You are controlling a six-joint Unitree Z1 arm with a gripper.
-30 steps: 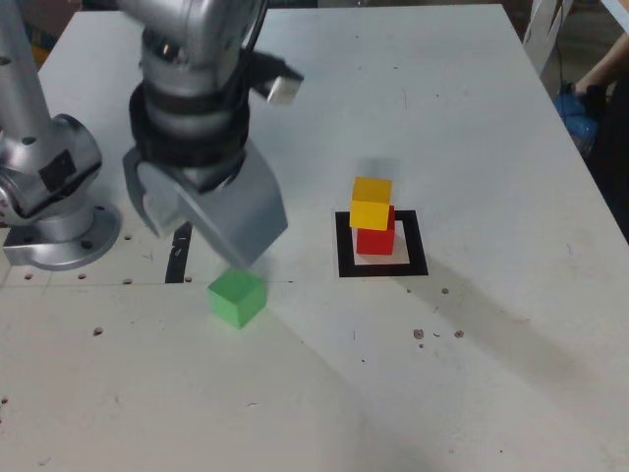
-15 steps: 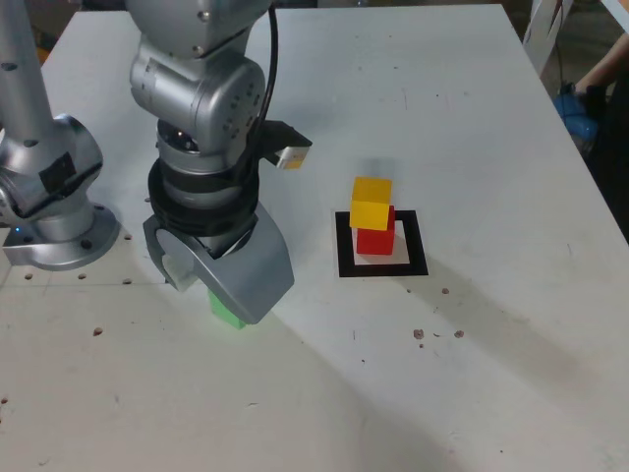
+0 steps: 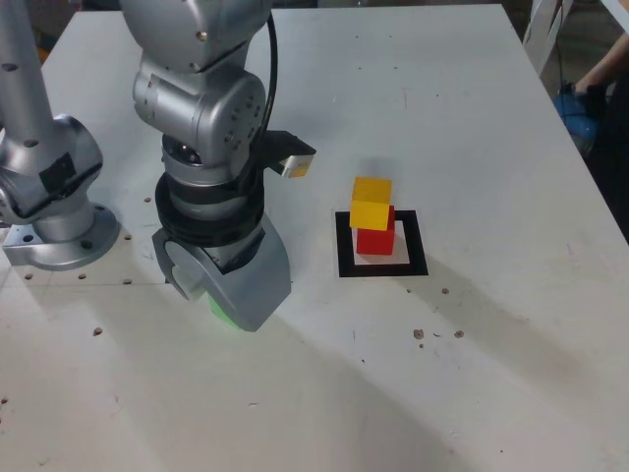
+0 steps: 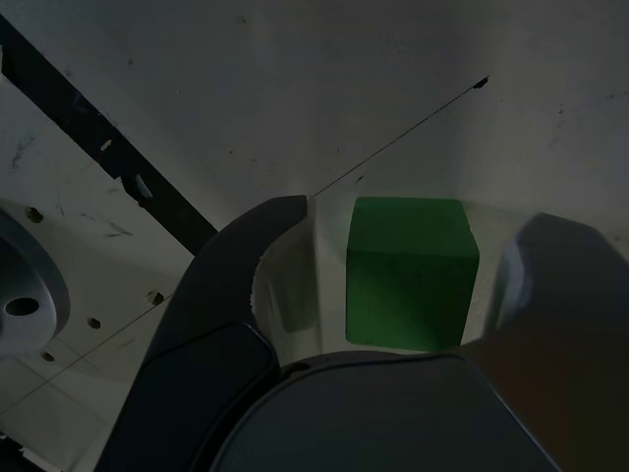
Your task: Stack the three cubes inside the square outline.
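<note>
Step in hand, as I read it: picking up the green cube (image 4: pixel 411 270), last of the three. Red cube (image 3: pixel 374 236) sits inside the square outline (image 3: pixel 342 246) w/ yellow cube (image 3: pixel 371 204) on top, slightly skewed and overhanging toward the exterior view's left. Green cube is on the tabletop (image 3: pixel 472 118), well apart from the outline on the exterior view's left; in that view only a sliver of green shows under the gripper (image 3: pixel 228 292).

Jaws: partly open, straddling the green cube. Wrist view shows a gap betw. one jaw and the cube's face; the other jaw sits at or very near the opposite face, contact can't be confirmed. So no firm hold visible.

Next move prob. calls for: finish the squeeze square on the cube's faces, lift straight up, carry over toward the stack, clear the yellow cube's top before lowering. Yellow being off-centre means placement needs care, a nudge could topple it.

Arm pose: wrist bent down, gripper pointing at the tabletop and low over it, near the arm's base (image 3: pixel 54 211). Black tape strip (image 4: pixel 108 147) runs close beside the gripper.
</note>
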